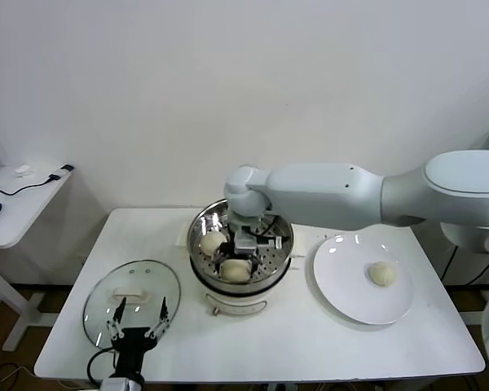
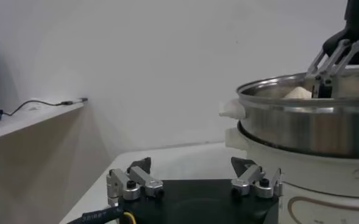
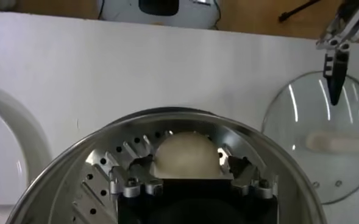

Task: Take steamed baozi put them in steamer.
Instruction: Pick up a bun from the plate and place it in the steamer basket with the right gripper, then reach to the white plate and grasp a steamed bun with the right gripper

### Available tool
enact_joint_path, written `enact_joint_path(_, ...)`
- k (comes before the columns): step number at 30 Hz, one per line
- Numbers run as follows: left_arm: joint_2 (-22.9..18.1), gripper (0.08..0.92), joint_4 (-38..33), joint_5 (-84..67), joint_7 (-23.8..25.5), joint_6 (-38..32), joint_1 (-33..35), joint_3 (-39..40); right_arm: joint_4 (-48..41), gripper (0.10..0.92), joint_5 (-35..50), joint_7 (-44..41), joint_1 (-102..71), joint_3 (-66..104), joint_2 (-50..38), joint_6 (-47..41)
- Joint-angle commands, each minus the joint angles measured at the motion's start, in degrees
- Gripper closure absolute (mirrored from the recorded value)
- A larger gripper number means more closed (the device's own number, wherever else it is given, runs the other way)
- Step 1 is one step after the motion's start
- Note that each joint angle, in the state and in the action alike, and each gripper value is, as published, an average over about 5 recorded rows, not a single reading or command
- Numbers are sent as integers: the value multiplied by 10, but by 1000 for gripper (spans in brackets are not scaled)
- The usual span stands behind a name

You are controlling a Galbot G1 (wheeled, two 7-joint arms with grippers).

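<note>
The steel steamer on its cream base stands mid-table and holds two baozi, one at the left and one at the front. My right gripper reaches down into the pot. In the right wrist view its open fingers straddle the front baozi, which rests on the perforated tray; a gap shows on one side. A third baozi lies on the white plate. My left gripper waits open and empty at the table's front left.
The glass lid with its white knob lies flat left of the steamer, just ahead of my left gripper. A low side table with cables stands beyond the table's left edge. A wall stands close behind.
</note>
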Motion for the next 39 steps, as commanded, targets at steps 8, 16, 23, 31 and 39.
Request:
enact_joint_path(8, 0, 177, 0, 4, 3, -1, -3, 8, -107, 203, 191, -118, 121, 9, -132, 20)
enact_joint_path(16, 3, 177, 1, 1, 3, -2, -5, 6, -146, 203, 259, -97, 180, -116, -276, -184)
enact_joint_path(23, 1, 177, 3, 0, 4, 0, -9, 5, -107, 203, 217, -51, 118, -147, -388, -282)
enact_joint_path(31, -3, 177, 8, 1, 5, 4, -12, 2, -138, 203, 156, -25, -47, -31, -420, -318)
enact_joint_path(39, -4, 177, 13, 1, 5, 5, -11, -5, -192, 203, 121, -15, -161, 53, -392, -325)
